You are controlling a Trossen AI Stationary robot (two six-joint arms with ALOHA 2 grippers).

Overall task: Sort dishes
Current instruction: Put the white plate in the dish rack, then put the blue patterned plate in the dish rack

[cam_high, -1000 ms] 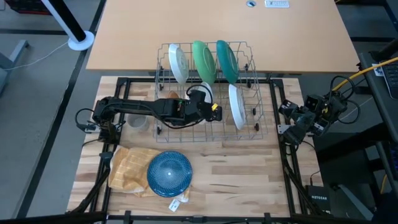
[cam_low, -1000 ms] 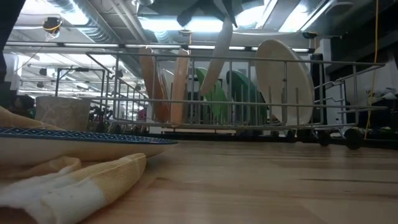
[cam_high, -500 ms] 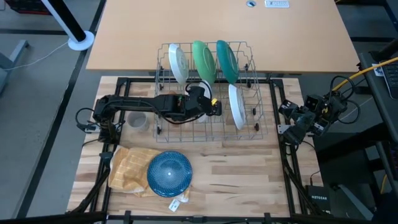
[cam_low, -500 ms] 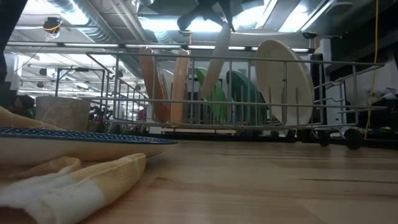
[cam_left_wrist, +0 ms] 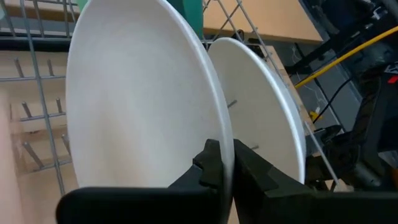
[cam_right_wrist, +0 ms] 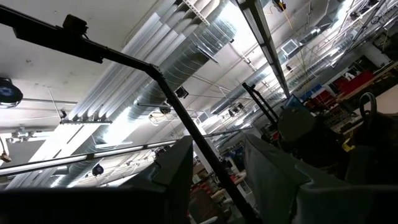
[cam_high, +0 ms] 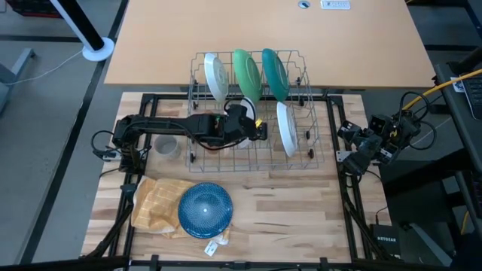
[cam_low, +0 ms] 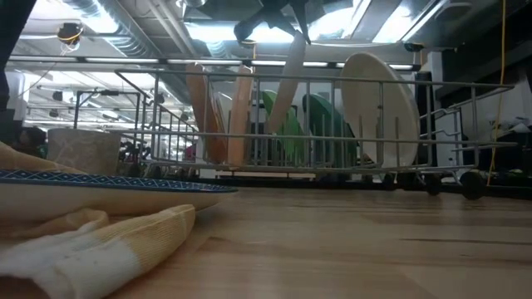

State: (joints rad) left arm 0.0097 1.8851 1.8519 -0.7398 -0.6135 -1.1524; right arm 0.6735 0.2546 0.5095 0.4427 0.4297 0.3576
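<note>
- high view: overhead, looking straight down on the whole table (cam_high: 301, 196), both arms and the wire rack (cam_high: 252, 113).
- low view: at table-top level, facing across to the same wire rack (cam_low: 332, 124), with the blue plate (cam_low: 108, 187) close by.
- left wrist view: very near, pressed up to a white plate (cam_left_wrist: 137, 106) inside the rack.
- right wrist view: tilted upward at the ceiling ducts (cam_right_wrist: 186, 56), sharing these with the low view.

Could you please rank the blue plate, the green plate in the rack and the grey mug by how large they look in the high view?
1. Blue plate, lying flat and seen face-on.
2. Green plate, standing on edge in the wire rack, so its full face is hidden and the ranking is unsure.
3. Grey mug, clearly smallest.
</note>
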